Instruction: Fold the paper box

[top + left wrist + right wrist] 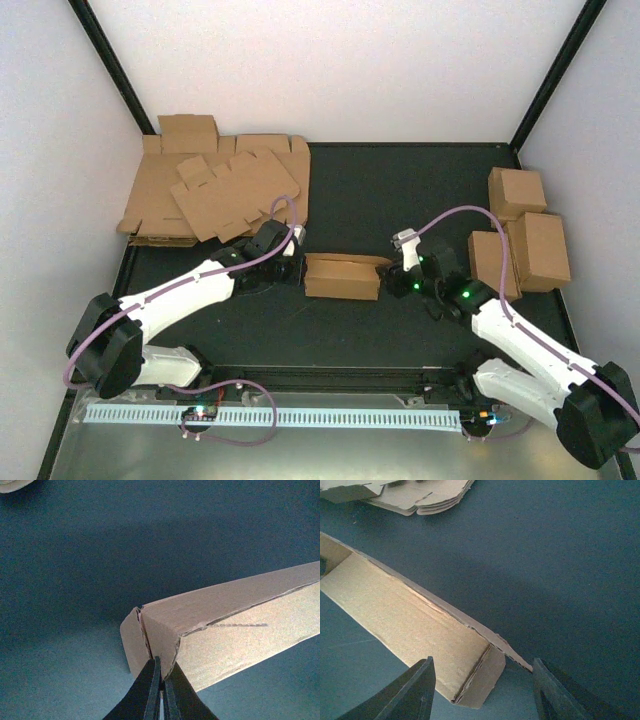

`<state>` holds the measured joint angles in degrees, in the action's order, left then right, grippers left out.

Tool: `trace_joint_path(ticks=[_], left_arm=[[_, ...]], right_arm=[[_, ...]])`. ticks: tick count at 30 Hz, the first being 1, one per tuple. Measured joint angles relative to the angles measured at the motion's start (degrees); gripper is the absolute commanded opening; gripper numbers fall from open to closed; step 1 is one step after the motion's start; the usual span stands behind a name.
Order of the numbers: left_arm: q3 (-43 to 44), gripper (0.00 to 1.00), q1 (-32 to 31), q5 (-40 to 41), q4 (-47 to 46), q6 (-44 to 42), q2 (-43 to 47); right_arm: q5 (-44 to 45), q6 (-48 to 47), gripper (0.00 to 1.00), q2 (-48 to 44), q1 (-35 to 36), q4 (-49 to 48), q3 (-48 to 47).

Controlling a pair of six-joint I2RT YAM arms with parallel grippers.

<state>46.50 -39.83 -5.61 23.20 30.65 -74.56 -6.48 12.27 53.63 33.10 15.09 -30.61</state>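
Camera above: the paper box lies with its long axis left to right between the arms, the left gripper at its left end and the right gripper at its right. Left wrist: jaws pinched closed on the box's end corner. Right wrist: jaws apart and empty, straddling the box's open end flap.

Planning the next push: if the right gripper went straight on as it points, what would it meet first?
Likely the paper box: its near end flap lies ahead of the right gripper, whose jaws stand open; depth is unclear.
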Motion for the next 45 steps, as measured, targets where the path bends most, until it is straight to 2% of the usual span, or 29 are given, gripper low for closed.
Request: trace_joint_path(ticks=[3, 9, 16, 20, 24, 30, 37, 39, 41, 42, 45], left_arm=[[-0.2, 0.04, 0.0, 0.0, -0.31, 0.0, 0.07], [-0.57, 0.04, 0.0, 0.0, -0.46, 0.0, 0.37], [-0.61, 0.04, 0.0, 0.0, -0.5, 0.0, 0.37], [-0.61, 0.03, 0.0, 0.0, -0.55, 0.0, 0.37], [-0.63, 0.04, 0.0, 0.0, -0.52, -0.02, 0.37], [-0.68, 0.03, 0.0, 0.0, -0.55, 0.0, 0.37], [-0.9, 0.04, -0.04, -0.02, -0.96, 0.0, 0.39], [-0.92, 0.04, -0.04, -0.02, -0.98, 0.0, 0.39], [-0.98, 0.04, -0.04, 0.0, -1.03, 0.02, 0.39], [-1.01, 0.03, -0.04, 0.0, -1.03, 0.02, 0.44], [-1.03, 0.04, -0.04, 0.0, -1.05, 0.02, 0.46]], right_arm=[[1.38, 0.0, 0.57, 1.07, 0.24, 0.2, -0.83], [4.76, 0.09, 0.7, 0.92, 0.37, 1.05, -2.16], [7.34, -0.46, 0.7, -0.81, 0.42, 0.57, -2.27], [5.27, -0.98, 0.65, 2.93, 0.44, -0.02, -2.54], [3.02, -1.25, 0.54, 7.5, 0.52, 0.63, -3.34], [0.2, -0.33, 0.4, 7.72, 0.57, 1.73, -4.52], [-2.14, 1.42, 0.31, 8.41, 0.61, 2.91, -5.4], [-2.62, 1.86, 0.33, 8.52, 0.61, 3.67, -5.44], [-2.8, 2.51, 0.46, 8.59, 0.61, 4.66, -5.81], [-2.8, 2.73, 0.48, 8.59, 0.61, 4.98, -6.08], [-2.54, 3.08, 0.48, 8.57, 0.63, 5.64, -6.56]])
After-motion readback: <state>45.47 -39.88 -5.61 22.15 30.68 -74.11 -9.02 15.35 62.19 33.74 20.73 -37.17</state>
